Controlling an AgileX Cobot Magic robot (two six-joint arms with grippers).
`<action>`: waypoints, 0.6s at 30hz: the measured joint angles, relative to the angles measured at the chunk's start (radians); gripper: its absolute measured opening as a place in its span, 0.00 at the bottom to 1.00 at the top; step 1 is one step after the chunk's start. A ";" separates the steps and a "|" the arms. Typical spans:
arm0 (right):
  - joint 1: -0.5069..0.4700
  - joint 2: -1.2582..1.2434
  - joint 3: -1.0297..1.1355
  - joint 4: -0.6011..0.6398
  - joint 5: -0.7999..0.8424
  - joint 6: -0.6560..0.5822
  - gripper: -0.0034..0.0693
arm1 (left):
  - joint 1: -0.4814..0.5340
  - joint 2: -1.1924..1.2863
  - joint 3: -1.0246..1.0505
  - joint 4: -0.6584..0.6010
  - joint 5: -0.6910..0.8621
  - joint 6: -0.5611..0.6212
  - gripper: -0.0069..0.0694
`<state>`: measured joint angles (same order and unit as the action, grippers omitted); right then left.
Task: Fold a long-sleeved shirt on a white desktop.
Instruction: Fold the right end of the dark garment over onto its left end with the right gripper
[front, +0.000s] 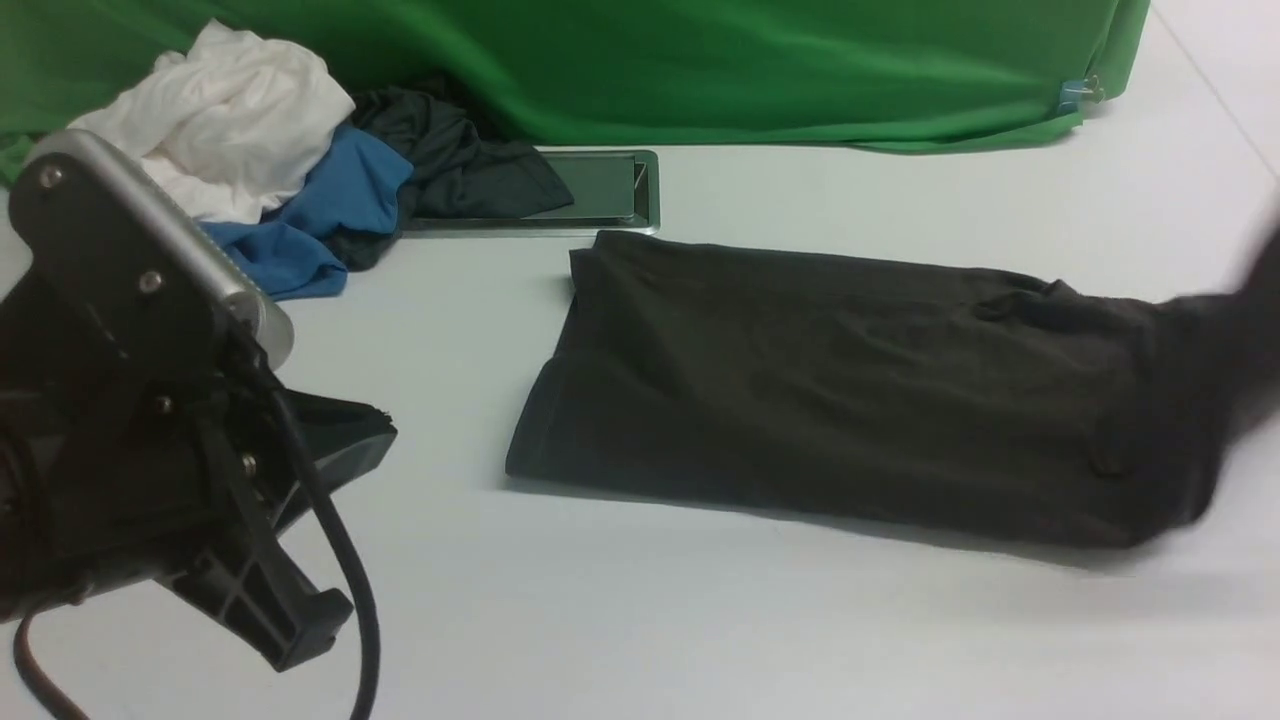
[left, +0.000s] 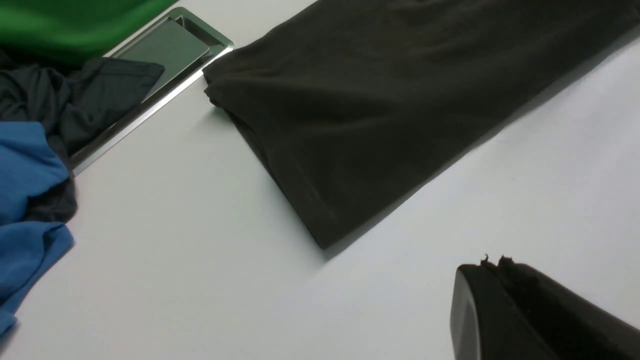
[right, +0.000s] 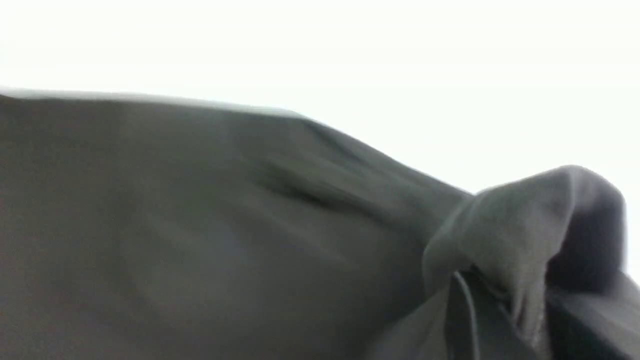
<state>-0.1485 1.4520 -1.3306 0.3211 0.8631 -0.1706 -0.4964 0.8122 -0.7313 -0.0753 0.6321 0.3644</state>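
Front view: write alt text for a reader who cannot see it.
A dark shirt, folded into a long band, lies across a white desktop. The left gripper, shut, hangs near its left end; the right end blurs. White, blue and dark garments lie behind by green cloth.

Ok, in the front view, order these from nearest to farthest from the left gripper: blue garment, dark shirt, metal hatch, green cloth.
From the left gripper:
1. long-sleeved shirt, its near corner to the gripper's right.
2. blue garment, behind the gripper in the pile.
3. metal hatch, farther back, partly under a dark garment.
4. green cloth, at the back edge.
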 joint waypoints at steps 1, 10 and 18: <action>0.024 0.000 -0.011 0.032 -0.009 -0.011 0.18 | 0.000 0.000 0.000 0.000 0.000 0.000 0.11; 0.220 0.115 -0.183 0.183 -0.026 -0.067 0.18 | 0.000 0.000 0.000 0.002 0.001 0.000 0.11; 0.361 0.269 -0.362 0.202 0.012 -0.081 0.18 | 0.000 0.000 0.018 0.020 0.001 0.000 0.11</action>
<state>0.2123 1.7213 -1.6931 0.5228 0.8756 -0.2515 -0.4964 0.8122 -0.7138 -0.0553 0.6330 0.3644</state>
